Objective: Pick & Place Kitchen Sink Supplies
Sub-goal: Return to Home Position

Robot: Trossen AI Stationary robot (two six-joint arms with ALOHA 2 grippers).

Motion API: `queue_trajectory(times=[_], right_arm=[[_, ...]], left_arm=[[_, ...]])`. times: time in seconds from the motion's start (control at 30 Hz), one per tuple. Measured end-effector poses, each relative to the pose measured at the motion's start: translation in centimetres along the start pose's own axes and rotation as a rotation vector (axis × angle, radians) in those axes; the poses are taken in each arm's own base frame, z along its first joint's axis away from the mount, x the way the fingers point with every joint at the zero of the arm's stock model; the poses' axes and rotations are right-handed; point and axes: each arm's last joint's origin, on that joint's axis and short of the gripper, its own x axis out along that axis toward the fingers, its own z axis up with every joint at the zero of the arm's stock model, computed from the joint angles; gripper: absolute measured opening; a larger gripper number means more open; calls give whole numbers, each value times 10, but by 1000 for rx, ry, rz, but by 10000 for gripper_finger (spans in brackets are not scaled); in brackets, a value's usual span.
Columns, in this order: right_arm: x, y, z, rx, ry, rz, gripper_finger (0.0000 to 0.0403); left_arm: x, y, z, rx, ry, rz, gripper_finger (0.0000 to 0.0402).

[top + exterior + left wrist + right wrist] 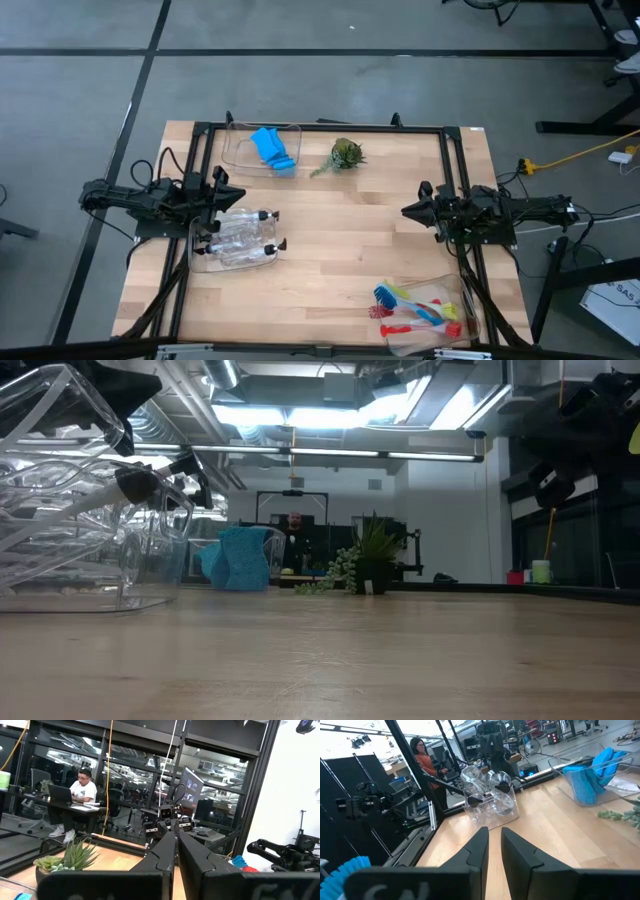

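Observation:
Several clear bottles with black pump tops (pixel 240 232) lie in a clear bin near the table's left side, also seen in the low view (pixel 90 510) and the right wrist view (pixel 487 790). The blue sponge (pixel 272 148) sits in a second clear bin at the far edge. Red, blue and yellow-green brushes (pixel 420 308) lie in a third bin at the near right corner. My left gripper (pixel 224 189) hovers shut just beyond the bottle bin's far-left corner. My right gripper (pixel 408 211) hovers slightly open above bare table at the right, pointing left.
A small potted plant (pixel 346 155) stands right of the sponge bin (pixel 240 150). Bare wood lies between the arms at the table's middle (pixel 340 240). A black frame runs round the table edges (pixel 320 127). A person sits at a desk beyond the table (pixel 82 790).

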Motion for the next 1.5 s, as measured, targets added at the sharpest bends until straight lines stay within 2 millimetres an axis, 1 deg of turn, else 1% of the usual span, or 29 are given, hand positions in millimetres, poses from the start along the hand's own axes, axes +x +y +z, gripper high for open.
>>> queue_trajectory(times=[0.7, 1.5], right_arm=[[0, 0, 0, -1, 0, 0, 52], [0, 0, 0, 0, 0, -1, 52]], left_arm=[[0, 0, 0, 0, 0, 0, 10], [0, 0, 0, 0, 0, 0, 19]])
